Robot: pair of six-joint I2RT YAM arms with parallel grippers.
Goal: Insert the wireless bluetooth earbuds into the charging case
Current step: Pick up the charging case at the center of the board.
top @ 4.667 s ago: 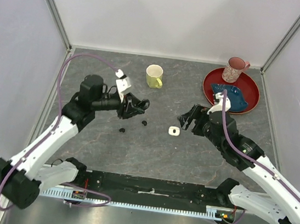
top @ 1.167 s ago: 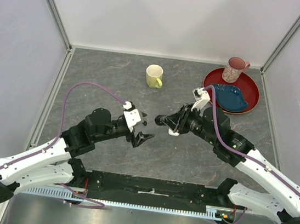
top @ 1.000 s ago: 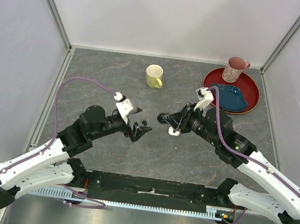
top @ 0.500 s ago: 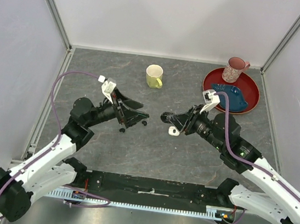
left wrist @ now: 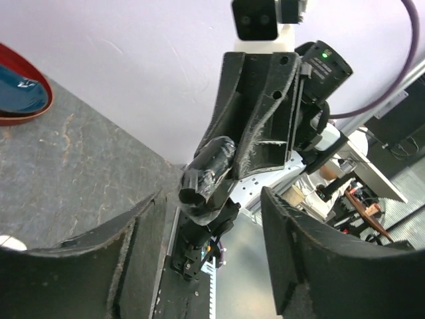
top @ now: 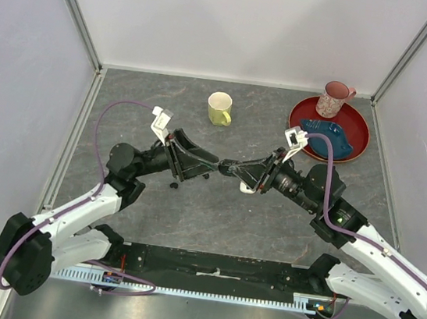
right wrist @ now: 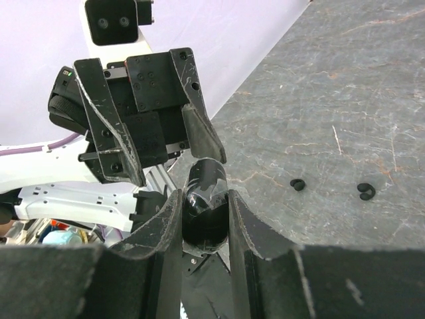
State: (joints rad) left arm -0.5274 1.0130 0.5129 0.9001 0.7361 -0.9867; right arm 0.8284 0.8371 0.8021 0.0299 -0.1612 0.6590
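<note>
Jaws on my right gripper (right wrist: 202,199) clamp a rounded black case (right wrist: 206,189), held up on the near side of the yellow mug (top: 219,108) between the spread fingers of my left gripper (left wrist: 211,199), apparently for a handover, while two black earbuds (right wrist: 298,185) lie on the table (top: 165,106) below.
</note>
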